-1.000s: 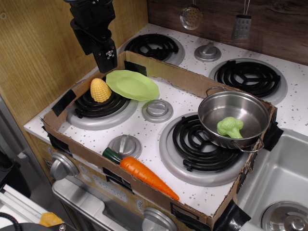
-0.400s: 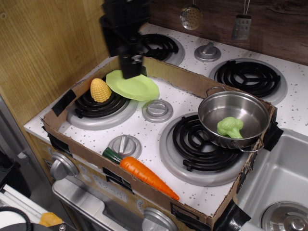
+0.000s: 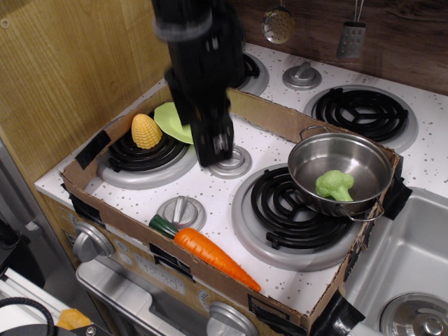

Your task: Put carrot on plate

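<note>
Approach step: gripper point(image 3: 213, 150) is hovering mid-stove, jaw state unclear, carrot point(image 3: 210, 255) lying untouched; needs lowering toward it before carrying to plate point(image 3: 170, 117).

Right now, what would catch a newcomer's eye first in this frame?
The big black gripper hangs over the middle of the toy stove, hiding most of the lime-green plate at the back left. The bright orange carrot lies at the front edge of the cardboard tray, apart from the arm. On the right, a steel pot sits on a burner holding a green broccoli, and a yellow corn cob stands beside the plate.
</note>
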`<action>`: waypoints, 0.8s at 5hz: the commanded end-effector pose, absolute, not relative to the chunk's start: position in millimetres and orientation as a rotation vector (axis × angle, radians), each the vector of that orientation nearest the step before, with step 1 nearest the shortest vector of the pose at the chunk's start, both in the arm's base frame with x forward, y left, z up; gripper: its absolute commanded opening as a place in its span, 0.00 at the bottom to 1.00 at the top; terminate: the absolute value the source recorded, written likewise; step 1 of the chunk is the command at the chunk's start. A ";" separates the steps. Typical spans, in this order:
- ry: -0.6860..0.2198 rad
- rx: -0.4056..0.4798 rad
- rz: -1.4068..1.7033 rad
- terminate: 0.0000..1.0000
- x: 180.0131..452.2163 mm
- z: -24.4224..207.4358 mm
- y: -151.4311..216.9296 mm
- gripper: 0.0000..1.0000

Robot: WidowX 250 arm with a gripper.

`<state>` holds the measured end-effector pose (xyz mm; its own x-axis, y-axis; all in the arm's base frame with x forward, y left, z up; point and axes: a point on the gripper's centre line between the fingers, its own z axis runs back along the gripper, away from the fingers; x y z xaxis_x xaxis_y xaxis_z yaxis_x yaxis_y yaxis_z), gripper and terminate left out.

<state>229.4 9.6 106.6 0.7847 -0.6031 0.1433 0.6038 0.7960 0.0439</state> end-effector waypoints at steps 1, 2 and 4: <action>-0.221 -0.131 -0.875 0.00 217.3 76.5 10.5 1.00; -0.253 -0.125 -1.021 0.00 222.3 68.1 13.0 1.00; -0.229 -0.084 -1.020 0.00 218.4 46.9 5.8 1.00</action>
